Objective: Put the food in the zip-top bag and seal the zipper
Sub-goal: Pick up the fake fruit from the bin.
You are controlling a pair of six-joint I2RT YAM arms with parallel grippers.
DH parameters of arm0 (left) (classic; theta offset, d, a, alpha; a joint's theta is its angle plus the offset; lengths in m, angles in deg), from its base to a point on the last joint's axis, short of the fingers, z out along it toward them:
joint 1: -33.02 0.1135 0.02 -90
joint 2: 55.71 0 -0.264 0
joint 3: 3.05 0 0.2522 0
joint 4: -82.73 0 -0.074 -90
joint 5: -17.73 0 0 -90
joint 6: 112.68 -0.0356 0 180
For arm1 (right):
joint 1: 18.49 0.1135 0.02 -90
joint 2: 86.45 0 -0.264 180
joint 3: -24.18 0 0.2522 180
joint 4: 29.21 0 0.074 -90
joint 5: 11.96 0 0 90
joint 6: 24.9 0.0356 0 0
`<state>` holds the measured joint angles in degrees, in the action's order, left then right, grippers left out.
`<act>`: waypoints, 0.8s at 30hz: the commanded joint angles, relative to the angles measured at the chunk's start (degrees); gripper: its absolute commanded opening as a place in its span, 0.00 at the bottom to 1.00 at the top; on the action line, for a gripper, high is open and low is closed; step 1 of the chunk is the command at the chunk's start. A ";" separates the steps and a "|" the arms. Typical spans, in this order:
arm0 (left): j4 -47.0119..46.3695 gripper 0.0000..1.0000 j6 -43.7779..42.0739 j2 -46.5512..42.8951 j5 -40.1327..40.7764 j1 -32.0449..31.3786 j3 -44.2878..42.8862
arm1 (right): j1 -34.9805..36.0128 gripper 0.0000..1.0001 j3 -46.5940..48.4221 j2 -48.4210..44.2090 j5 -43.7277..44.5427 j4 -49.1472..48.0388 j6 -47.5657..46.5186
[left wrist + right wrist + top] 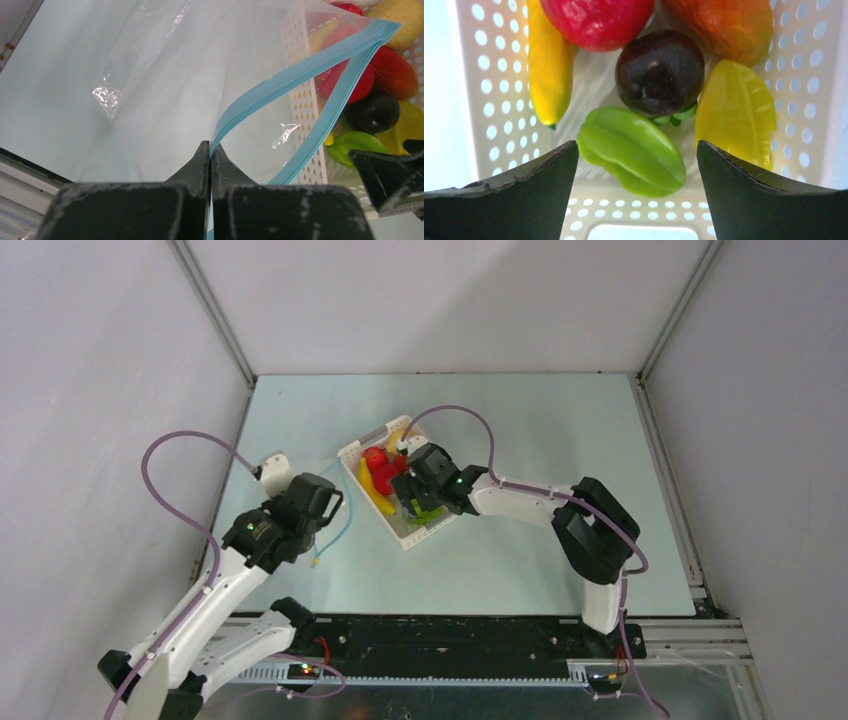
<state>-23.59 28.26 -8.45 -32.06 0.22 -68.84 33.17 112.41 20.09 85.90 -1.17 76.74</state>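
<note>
The food [383, 470] is sitting in a white slotted basket [406, 537] a little left of the middle of the desk [560, 440], turned at an angle to the desk's edges; all that I can see of it is inside the basket. In my right wrist view, a green ridged piece [631, 150] is lying nearest the basket's front wall; a dark round piece [660, 71] is resting just behind it; a yellow banana [549, 65] is lying along the left wall; a yellow ridged piece [736, 112] is lying by the right wall; a red apple [599, 20] and an orange-red mango [724, 25] are sitting at the back. My right pincer [635, 147] is hanging over the basket with its jaws standing wide apart, one to each side of the green piece, gripping nothing.

The zip-top bag [170, 70], clear and crinkly, is spreading across the desk between the basket and the desk's left edge; its zipper [295, 75] is standing parted, the two light-blue strips bowing away from each other; the far end of the mouth is reaching up against the basket's side. My left pincer [210, 150] is pinched tight on the zipper strip, holding that edge of the bag.

Pale grey walls [100, 390] are enclosing the desk on its left, far and right sides.
</note>
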 commanded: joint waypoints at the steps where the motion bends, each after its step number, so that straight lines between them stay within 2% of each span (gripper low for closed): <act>1: -2.08 0.00 -0.95 -0.86 0.36 0.41 0.66 | -0.36 0.92 4.58 5.15 2.02 -1.87 -1.76; 6: -2.82 0.00 -1.18 -1.11 -0.37 0.43 1.31 | -0.28 0.90 8.89 9.54 2.33 -1.56 -1.73; 18: -7.52 0.00 -4.12 -3.80 -4.92 0.37 4.11 | -0.16 0.85 10.42 12.65 6.34 -6.25 2.88; 20: -7.59 0.00 -4.25 -4.15 -5.22 0.41 4.27 | -0.17 0.78 10.42 12.60 5.88 -6.44 2.91; 22: -7.67 0.00 -4.34 -4.30 -5.40 0.43 4.39 | -0.21 0.66 10.36 12.37 5.56 -6.32 2.87; 24: -8.04 0.00 -4.35 -4.55 -5.85 0.42 4.57 | -0.16 0.48 10.34 11.73 5.70 -5.86 3.02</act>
<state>-29.27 25.11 -12.14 -36.96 0.27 -64.49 33.04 120.37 32.13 90.64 -4.93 78.77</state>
